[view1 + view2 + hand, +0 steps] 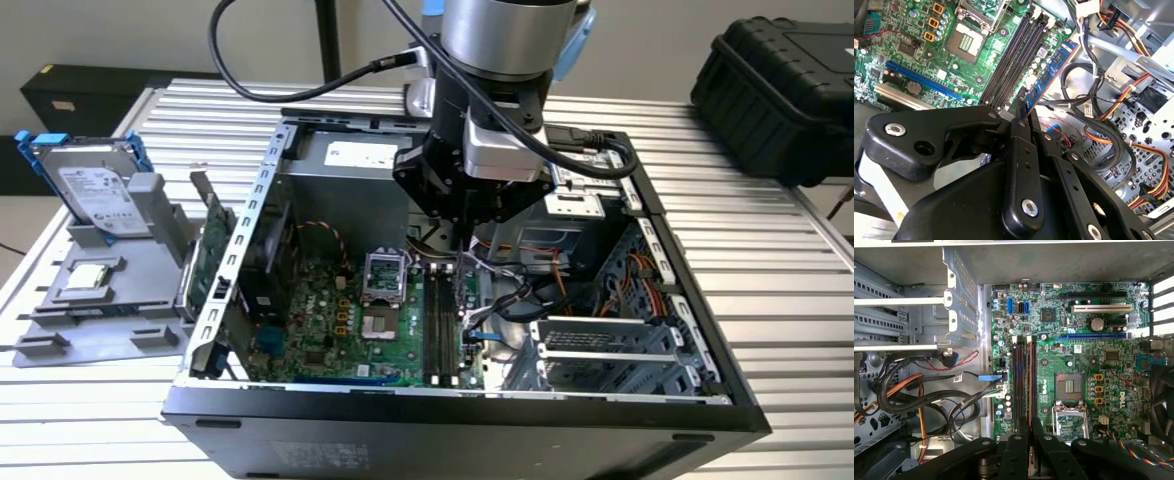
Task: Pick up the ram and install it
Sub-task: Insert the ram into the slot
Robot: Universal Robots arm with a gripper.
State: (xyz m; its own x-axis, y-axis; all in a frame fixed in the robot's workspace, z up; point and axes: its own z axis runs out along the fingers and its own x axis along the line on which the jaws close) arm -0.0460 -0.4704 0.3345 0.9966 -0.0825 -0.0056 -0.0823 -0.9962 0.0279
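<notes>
My gripper [461,237] reaches down into the open computer case [267,200], shut on the ram. The ram [1051,75] is a thin blue stick with a gold contact edge, held at one end between the black fingers [1021,150]. It hangs just over the motherboard [320,310], close beside the long black memory slots [1014,55] and roughly parallel to them. In the first wrist view the ram [1030,405] appears edge-on, running out from the gripper [1029,429] along the slots [1018,375]. Whether it touches a slot I cannot tell.
Bundled cables [929,390] and drive cages [601,345] fill the case on the exterior view's right. The processor socket [1069,387] lies beside the slots. Outside the case stand a hard drive in a blue frame [100,185], a green card [207,250] and a grey holder [94,300].
</notes>
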